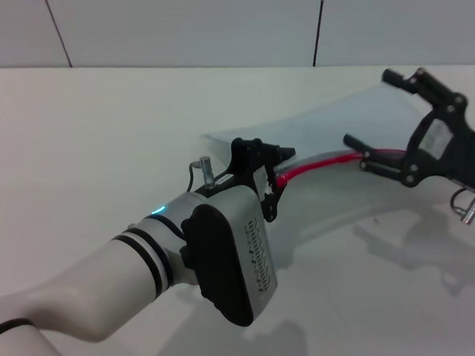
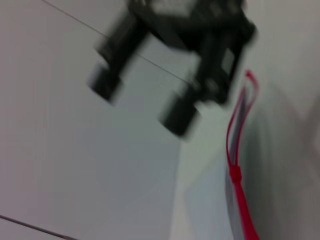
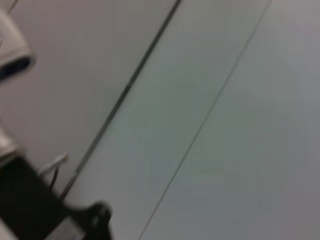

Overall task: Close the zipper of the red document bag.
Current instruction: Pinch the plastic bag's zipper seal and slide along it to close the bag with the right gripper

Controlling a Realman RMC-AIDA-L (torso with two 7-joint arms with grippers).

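White tiled wall behind a white table (image 1: 77, 154). The left arm holds the red document bag (image 1: 354, 124) off the table near its far right edge. Left gripper (image 1: 270, 170) pinches the zipper (image 1: 316, 166); right gripper (image 1: 380, 161), jaws spread, brackets the other end. Uneven pulling could buckle the strip and jam the slider.

Even, diffuse overhead light fills the head view; the matte white table (image 1: 84, 146) shows no glare. Soft grey shadows fall toward six o'clock beneath the black right gripper (image 1: 378, 123) and the white-and-black left arm housing (image 1: 226, 258). The black gripper in the left wrist view is heavily motion-blurred, the thin bright red zipper (image 2: 235, 150) fairly sharp. The right wrist view is dim and out of focus.
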